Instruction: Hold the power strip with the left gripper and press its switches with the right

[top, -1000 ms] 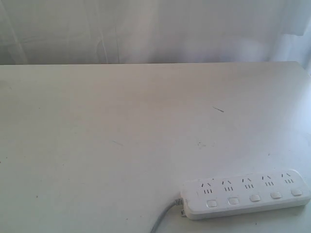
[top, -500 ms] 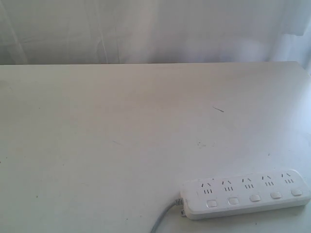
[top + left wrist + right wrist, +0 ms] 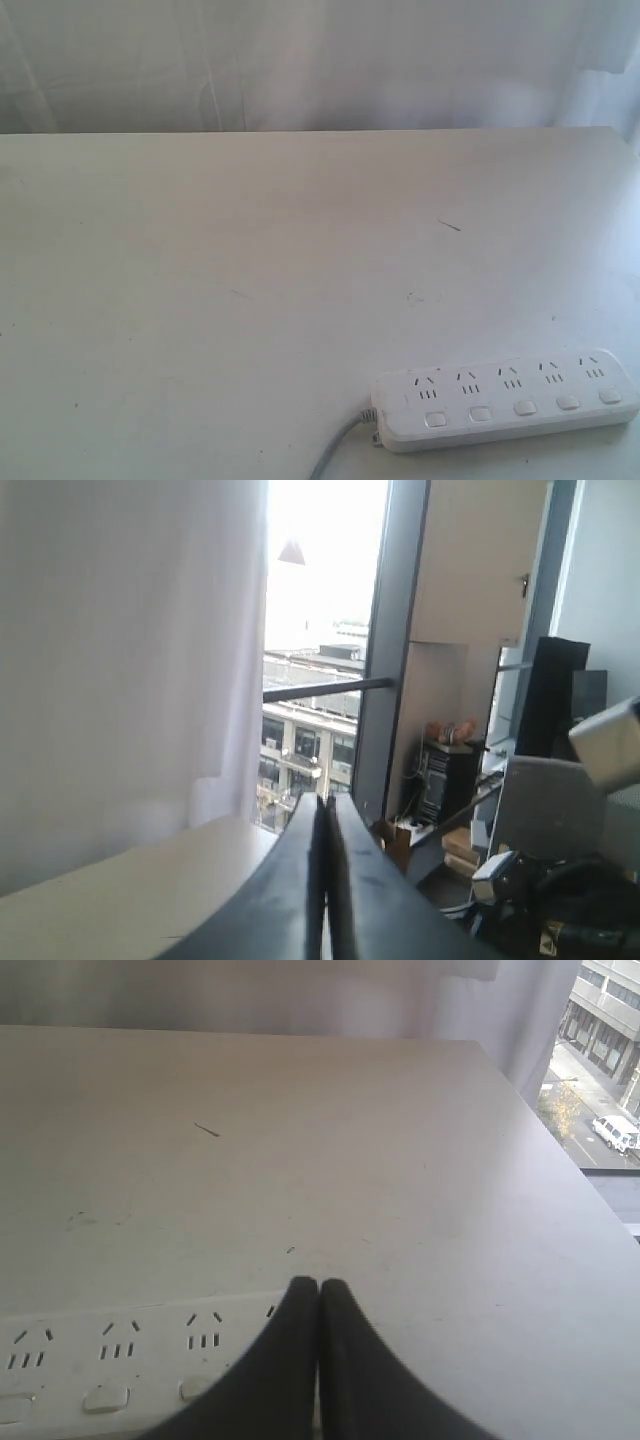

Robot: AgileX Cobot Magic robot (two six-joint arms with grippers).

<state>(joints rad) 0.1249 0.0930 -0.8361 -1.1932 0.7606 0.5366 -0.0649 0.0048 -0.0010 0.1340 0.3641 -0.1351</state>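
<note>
The white power strip (image 3: 505, 398) lies flat near the table's front right corner, its grey cord (image 3: 337, 448) running off the front edge. Its row of square switches (image 3: 524, 407) sits along the near side. No arm shows in the exterior view. In the right wrist view the right gripper (image 3: 318, 1285) is shut, empty, hovering over the power strip (image 3: 120, 1355), whose right part it hides; three switches (image 3: 105, 1397) show there. In the left wrist view the left gripper (image 3: 325, 800) is shut, empty, pointing past the table toward a window, away from the strip.
The white table (image 3: 250, 270) carries a small dark mark (image 3: 449, 225) at mid right. A white curtain (image 3: 300, 60) hangs behind the far edge. Beyond the table's corner (image 3: 120, 880) the left wrist view shows a window frame (image 3: 380, 650) and shelves with equipment (image 3: 540, 880).
</note>
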